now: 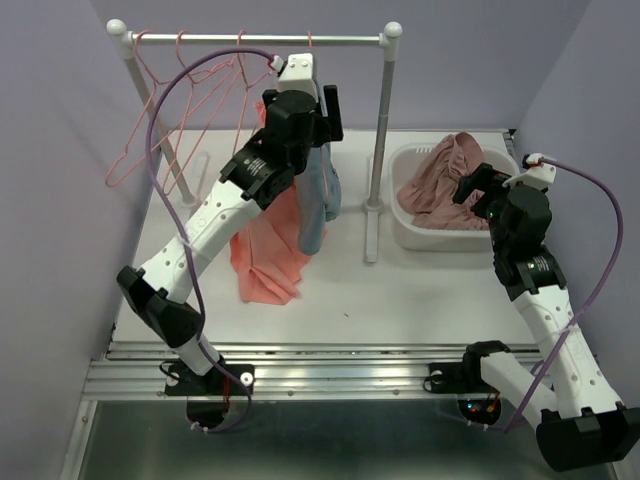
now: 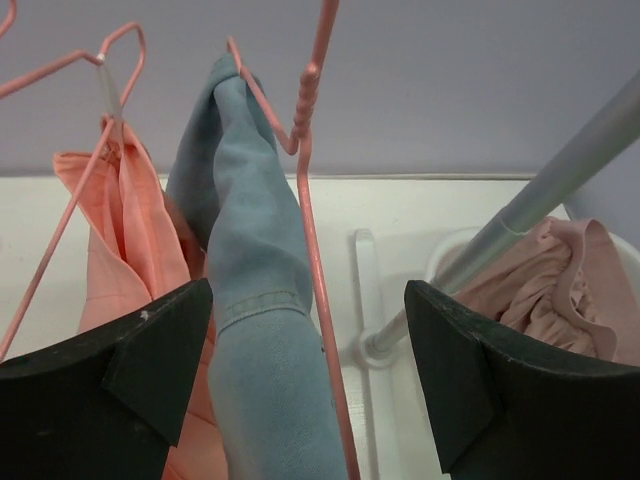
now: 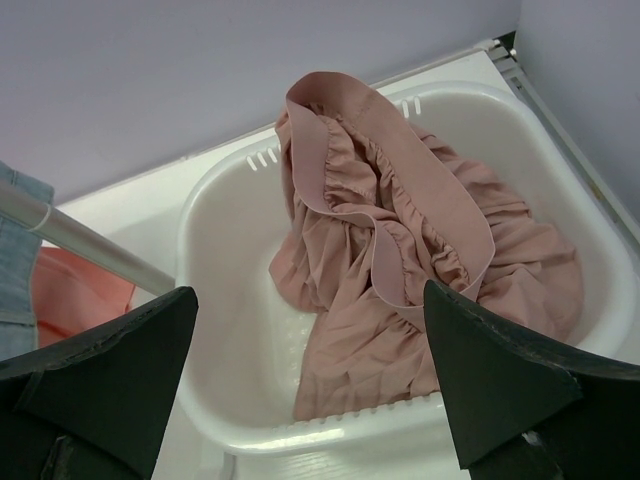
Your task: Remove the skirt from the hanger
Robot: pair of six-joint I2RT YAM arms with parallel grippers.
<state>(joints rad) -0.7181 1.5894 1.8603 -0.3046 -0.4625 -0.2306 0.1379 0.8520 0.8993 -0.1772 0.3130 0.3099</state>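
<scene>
I've got the left end effector (image 2: 308,330) spread wide, blue skirt (image 2: 255,260) hanging straight down dead ahead of it, right arm (image 1: 522,235) way off.

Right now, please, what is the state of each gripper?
Left gripper: open, holding nothing; the blue skirt hangs in front of it.
Right gripper: open, holding nothing, over the white basket.
</scene>
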